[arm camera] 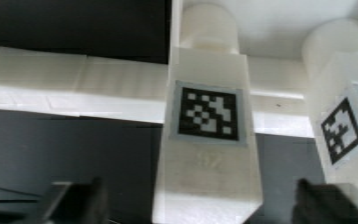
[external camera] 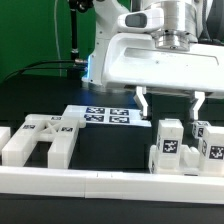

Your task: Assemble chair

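Our pincer [external camera: 170, 102] over a tagged post [external camera: 170, 146]
We see it wide open and empty, above the upright white post at the exterior view's right.

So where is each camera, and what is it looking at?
Exterior view: off the arm, looking across the table at the white chair parts; shows the arm and open gripper.
Wrist view: on the wrist, looking between two dark fingertips at a tagged white post.
Shared: that post, standing below the gripper, and its neighbour post.
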Available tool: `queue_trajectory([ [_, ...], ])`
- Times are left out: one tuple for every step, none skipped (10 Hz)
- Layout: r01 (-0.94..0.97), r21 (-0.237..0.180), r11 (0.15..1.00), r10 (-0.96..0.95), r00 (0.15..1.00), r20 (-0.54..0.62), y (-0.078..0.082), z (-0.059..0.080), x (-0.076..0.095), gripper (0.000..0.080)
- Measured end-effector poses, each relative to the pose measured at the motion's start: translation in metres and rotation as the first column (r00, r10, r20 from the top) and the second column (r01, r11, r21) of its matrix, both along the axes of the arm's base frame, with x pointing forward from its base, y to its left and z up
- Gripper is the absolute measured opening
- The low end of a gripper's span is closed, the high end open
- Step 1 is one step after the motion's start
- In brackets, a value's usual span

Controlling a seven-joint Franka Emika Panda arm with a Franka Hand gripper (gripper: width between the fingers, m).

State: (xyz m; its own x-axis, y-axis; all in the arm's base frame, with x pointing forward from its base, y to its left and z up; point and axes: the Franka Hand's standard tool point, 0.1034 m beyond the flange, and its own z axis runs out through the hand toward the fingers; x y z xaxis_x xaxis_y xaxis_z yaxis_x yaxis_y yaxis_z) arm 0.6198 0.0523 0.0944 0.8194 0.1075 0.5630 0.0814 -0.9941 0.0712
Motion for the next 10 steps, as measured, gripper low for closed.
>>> queue_trajectory([
  [0.0,0.0,1.0,0.0,1.0,0.0,0.0,0.0,0.0,0.0622],
  [0.0,0.0,1.0,0.0,1.0,0.0,0.0,0.0,0.0,0.0644],
  [0.0,0.0,1.0,0.0,1.0,0.0,0.0,0.0,0.0,0.0648],
  [0.0,0.0,1.0,0.0,1.0,0.0,0.0,0.0,0.0,0.0648],
  [0.0,0.001,1.0,0.0,1.0,-0.003,0.0,0.0,0.001,0.0649],
  [0.004,0.02,1.0,-0.002,0.997,-0.077,0.004,0.003,0.003,0.0649],
  [0.011,0.04,0.999,-0.006,0.992,-0.123,0.007,0.012,0.009,0.0649],
  [0.027,0.055,0.998,-0.019,0.991,-0.135,0.012,0.013,0.014,0.0649],
  [0.029,0.06,0.998,-0.017,0.982,-0.191,0.015,0.007,0.011,0.0649],
  [0.034,0.07,0.997,-0.013,0.957,-0.291,0.018,0.005,0.01,0.0649],
])
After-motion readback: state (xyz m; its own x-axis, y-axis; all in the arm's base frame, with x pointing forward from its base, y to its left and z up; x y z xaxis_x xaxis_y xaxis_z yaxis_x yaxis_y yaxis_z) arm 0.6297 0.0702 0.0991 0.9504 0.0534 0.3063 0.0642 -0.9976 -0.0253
